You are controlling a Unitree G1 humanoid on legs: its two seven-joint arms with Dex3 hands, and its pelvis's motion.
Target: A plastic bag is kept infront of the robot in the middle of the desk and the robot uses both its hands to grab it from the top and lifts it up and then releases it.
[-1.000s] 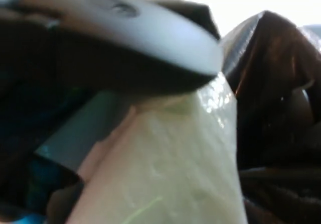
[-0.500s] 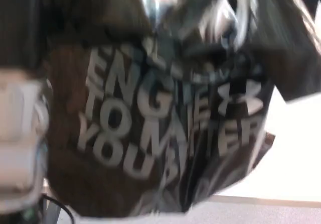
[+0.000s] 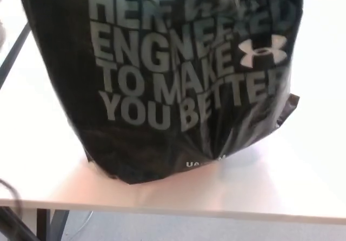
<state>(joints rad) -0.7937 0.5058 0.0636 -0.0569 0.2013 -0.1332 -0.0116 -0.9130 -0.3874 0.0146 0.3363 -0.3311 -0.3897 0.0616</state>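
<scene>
A black plastic bag [image 3: 173, 73] with large pale lettering and a white logo fills most of the head view. Its lower part hangs over or rests on the white desk [image 3: 259, 187]; I cannot tell whether it touches. The top of the bag runs out of the picture. Neither of my hands shows in the frame.
The desk's near edge [image 3: 216, 213] runs across the bottom, with grey floor below it. A dark table leg [image 3: 51, 225] and a cable show at the lower left. A dark bar [image 3: 13, 54] slants along the left side.
The desk edge has hardly shifted, so the bag has moved, not the camera. The bag was blurred and very close before; now its lettering is sharp and the desk under it shows.
</scene>
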